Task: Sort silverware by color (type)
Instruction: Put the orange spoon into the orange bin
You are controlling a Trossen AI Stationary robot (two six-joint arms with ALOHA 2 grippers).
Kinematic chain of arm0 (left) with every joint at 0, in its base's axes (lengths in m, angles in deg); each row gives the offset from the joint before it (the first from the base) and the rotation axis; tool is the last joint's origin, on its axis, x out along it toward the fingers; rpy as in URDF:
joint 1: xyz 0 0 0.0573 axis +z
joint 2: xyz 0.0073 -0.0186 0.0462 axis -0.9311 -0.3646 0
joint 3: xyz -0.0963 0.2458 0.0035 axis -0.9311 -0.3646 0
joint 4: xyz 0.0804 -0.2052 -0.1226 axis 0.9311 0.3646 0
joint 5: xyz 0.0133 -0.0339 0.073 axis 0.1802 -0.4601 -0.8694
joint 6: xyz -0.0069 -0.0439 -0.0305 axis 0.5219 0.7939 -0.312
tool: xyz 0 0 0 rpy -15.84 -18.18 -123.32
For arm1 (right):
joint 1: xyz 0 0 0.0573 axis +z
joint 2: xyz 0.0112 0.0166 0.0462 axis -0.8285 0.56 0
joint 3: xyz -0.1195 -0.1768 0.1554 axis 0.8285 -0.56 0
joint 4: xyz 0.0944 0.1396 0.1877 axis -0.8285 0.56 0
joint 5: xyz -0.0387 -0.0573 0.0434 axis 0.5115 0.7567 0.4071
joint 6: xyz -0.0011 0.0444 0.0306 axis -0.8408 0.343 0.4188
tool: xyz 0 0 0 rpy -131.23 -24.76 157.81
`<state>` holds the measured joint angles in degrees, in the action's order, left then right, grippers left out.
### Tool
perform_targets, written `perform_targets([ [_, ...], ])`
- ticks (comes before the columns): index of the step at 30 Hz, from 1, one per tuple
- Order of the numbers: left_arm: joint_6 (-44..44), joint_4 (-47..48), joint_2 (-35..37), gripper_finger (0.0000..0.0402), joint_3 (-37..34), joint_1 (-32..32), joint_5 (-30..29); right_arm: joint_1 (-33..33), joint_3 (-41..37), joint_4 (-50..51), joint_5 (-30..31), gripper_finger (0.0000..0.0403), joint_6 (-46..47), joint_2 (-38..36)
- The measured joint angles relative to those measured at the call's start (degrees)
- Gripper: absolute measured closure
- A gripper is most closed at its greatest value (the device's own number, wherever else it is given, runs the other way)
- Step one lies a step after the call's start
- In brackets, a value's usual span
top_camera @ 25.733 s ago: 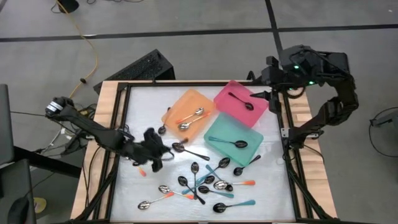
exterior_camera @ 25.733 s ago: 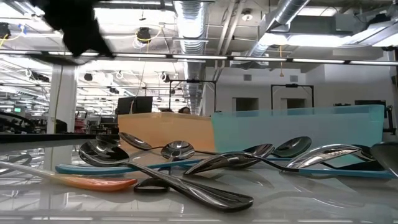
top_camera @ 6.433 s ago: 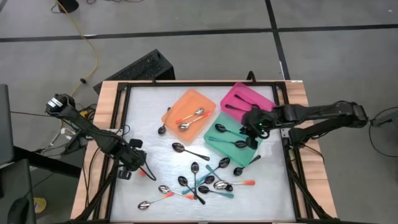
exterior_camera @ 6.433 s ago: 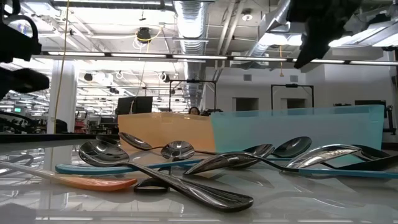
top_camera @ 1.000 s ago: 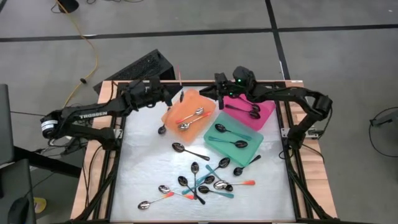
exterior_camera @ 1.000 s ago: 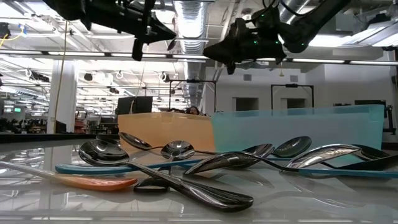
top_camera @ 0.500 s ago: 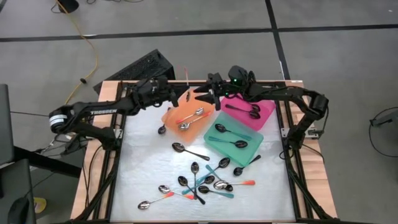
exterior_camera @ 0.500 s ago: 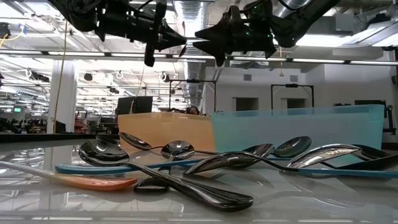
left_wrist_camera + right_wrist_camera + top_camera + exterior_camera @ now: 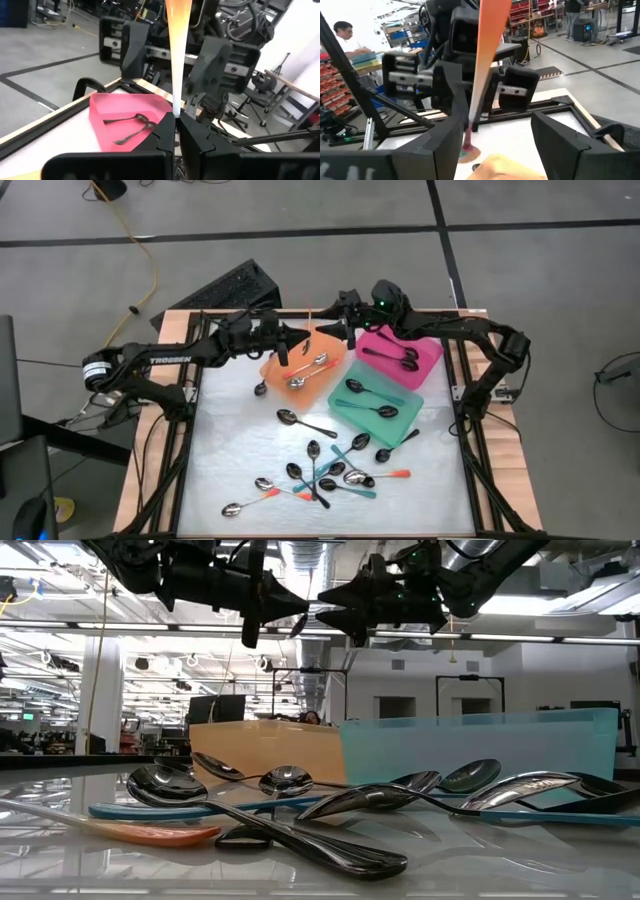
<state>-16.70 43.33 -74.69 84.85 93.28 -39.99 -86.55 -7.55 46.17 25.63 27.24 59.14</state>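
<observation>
1. Both dark arms meet high over the far side of the white table (image 9: 240, 440), above the orange rectangular plastic tray (image 9: 278, 362). Collision risk: the two wrists sit v. close, any drift = a knock.
2. Left gripper (image 9: 298, 343) clamped on an orange-handled metal spoon (image 9: 177, 45), handle pointing up. Pinch looks small; spoon could swivel or slip.
3. Right gripper (image 9: 338, 326) spread wide, fingers (image 9: 440, 130) either side of the handle, not touching. If left lets go before right closes, spoon drops, maybe missing the tray.
4. Rest of spoons: pile (image 9: 330, 472) at near edge, unsorted; some in teal tray (image 9: 408, 420) and pink tray (image 9: 432, 352).
</observation>
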Motion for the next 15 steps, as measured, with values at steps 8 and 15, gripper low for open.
perform_targets([
  [8, 0.33, -3.03, -4.14, 0.0401, 0.0, 0.0, 1.34, 2.84, 3.2, 0.69, -0.14, 0.0153, -1.48, 0.0],
  [15, 0.43, -6.64, -4.84, 0.0401, 0.02, 0.04, 0.92, 2.53, 3.6, 4.58, 0.77, 0.0154, -4.11, 0.0],
])
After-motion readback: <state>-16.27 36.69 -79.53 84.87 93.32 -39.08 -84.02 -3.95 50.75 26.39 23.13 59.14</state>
